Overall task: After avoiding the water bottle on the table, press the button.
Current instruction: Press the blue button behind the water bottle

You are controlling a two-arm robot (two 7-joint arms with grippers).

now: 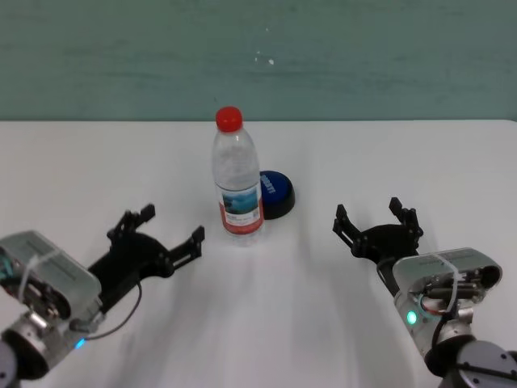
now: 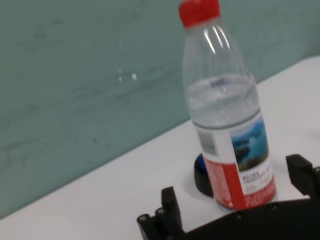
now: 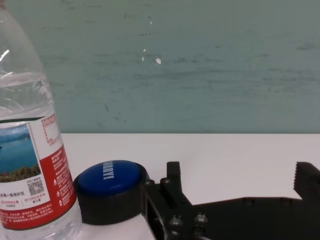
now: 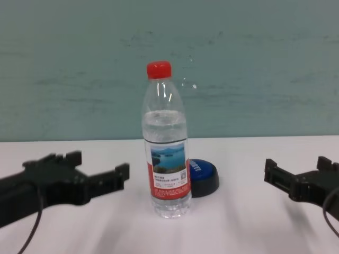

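A: Bottle first: where is it seen?

B: The water bottle point(image 1: 238, 178) is found upright at the centre of the head view, on the table point(image 1: 388, 162). The button point(image 1: 275, 193) is tucked just behind it, toward its right in the frame, and partly covered by the bottle's lower body; whether the two touch cannot be told.

A: And the arms?

B: The left gripper point(image 1: 158, 234) is held at lower left, angled toward the bottle, its fingers spread and nothing gripped. The right gripper point(image 1: 378, 223) is held at lower right, likewise parted and empty. Both are kept well apart from the bottle.

A: Why is that spacing judged sensible?

B: A tall, narrow bottle is easily tipped, so clearance is presumably being kept. The button's blue dome is shown unobstructed in the right wrist view, so a path from the right side is judged the clearer one.

A: Has the button been pressed?

B: Nothing is touching it; pressing appears not yet done.
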